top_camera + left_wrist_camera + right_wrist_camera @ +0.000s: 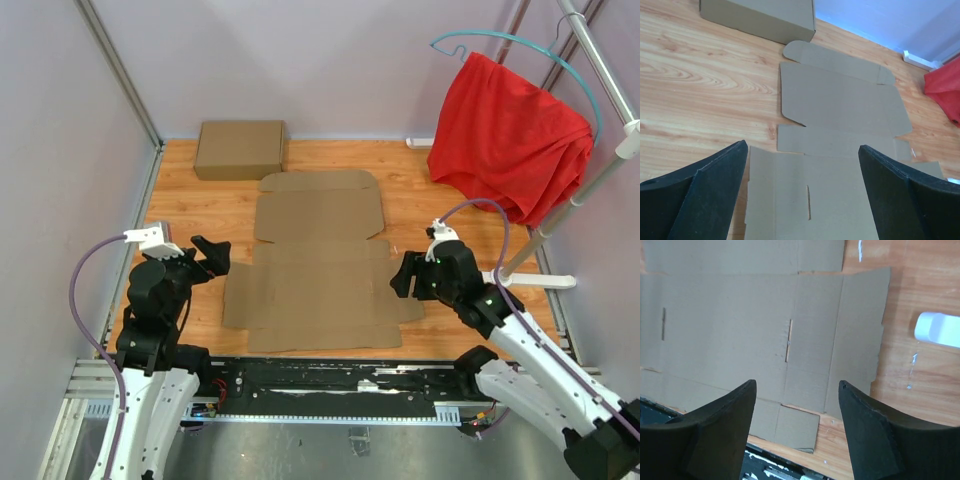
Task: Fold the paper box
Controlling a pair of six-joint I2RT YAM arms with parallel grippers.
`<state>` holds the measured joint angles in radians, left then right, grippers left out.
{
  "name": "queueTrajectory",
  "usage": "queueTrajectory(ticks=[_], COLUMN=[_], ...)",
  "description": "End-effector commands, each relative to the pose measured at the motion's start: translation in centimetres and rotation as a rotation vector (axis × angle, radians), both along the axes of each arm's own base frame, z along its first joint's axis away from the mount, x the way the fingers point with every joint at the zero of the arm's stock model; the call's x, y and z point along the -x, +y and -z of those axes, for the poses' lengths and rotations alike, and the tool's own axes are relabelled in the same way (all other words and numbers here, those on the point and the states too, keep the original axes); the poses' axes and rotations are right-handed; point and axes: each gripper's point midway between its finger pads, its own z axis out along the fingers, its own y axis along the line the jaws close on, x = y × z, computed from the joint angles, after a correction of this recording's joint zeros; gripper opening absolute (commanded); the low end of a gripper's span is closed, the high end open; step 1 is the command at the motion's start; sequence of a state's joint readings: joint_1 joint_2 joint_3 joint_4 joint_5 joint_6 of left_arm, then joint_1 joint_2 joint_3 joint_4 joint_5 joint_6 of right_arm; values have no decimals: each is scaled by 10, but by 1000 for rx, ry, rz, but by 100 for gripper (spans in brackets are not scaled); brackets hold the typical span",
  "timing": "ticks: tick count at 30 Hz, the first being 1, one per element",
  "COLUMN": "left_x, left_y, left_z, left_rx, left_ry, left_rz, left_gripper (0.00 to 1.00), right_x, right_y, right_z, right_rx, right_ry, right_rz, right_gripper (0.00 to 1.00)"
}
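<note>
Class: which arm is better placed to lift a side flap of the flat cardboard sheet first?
Probably right: the right hand, open, hangs over the paper box's right flap; the left hand sits just off its left edge.

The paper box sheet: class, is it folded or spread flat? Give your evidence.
Spread flat. The paper box lies as one sheet on the wooden table, all flaps down, no wall raised.
</note>
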<state>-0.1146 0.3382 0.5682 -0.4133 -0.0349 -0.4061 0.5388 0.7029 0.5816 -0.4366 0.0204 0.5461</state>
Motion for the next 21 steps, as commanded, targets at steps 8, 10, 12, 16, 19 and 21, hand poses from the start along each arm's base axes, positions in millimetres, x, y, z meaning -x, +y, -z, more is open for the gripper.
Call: queueTrajectory(ticks=[8,10,12,16,19,21], left_x=[0,0,0,-1,-3,-7], left_y=[-7,-7,-7,-7,-8,-12], left_z=[-11,-11,-11,-11,-10,-9], left_rx=[-14,-14,-14,-14,-8,13], left_ry=[-41,-41,-40,-39,-38,-36], left_rz=[47,45,44,44,48,62], left_gripper=[99,99,99,99,99,99], right_x=[11,15,20,37,51,61], right_y=[11,7,3,-7,-16,-20], right_z=[16,16,16,18,25,32], right_rx=[24,33,42,73,103,117], right_ry=[148,156,169,224,278,326], right_rz=[-76,-70,-65,-60,-54,-51], right_gripper=[70,71,72,75,79,79])
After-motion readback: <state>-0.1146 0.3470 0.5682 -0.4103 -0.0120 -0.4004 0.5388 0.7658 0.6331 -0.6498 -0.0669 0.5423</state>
